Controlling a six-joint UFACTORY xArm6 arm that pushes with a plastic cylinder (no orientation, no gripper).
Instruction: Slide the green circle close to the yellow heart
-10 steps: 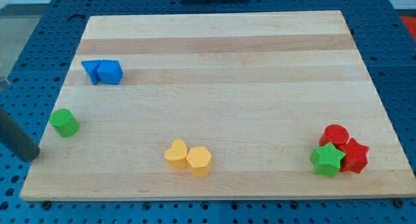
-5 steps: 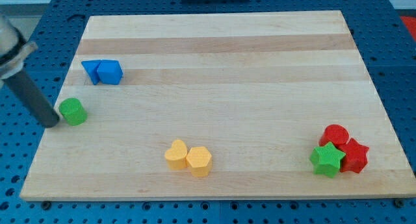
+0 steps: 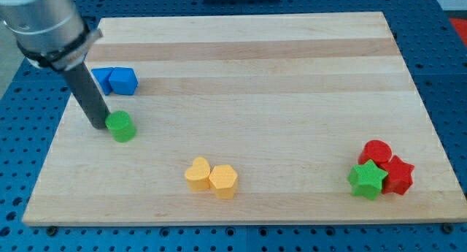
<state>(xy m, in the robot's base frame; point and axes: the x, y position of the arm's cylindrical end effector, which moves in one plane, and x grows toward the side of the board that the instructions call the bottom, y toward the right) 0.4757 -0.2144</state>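
The green circle (image 3: 121,126) sits on the wooden board (image 3: 248,77) at the view's left, below the blue blocks. My tip (image 3: 98,126) touches its left side. The yellow heart (image 3: 197,174) lies at the bottom middle, to the lower right of the green circle, pressed against a yellow hexagon (image 3: 224,181) on its right.
Two blue blocks (image 3: 117,80) sit together at the upper left, just right of my rod. At the lower right, a green star (image 3: 367,180), a red circle (image 3: 376,152) and another red block (image 3: 398,174) are clustered.
My tip has swept up and then right along the board's left side, pushing the green circle up and to the right, nearer the yellow heart.
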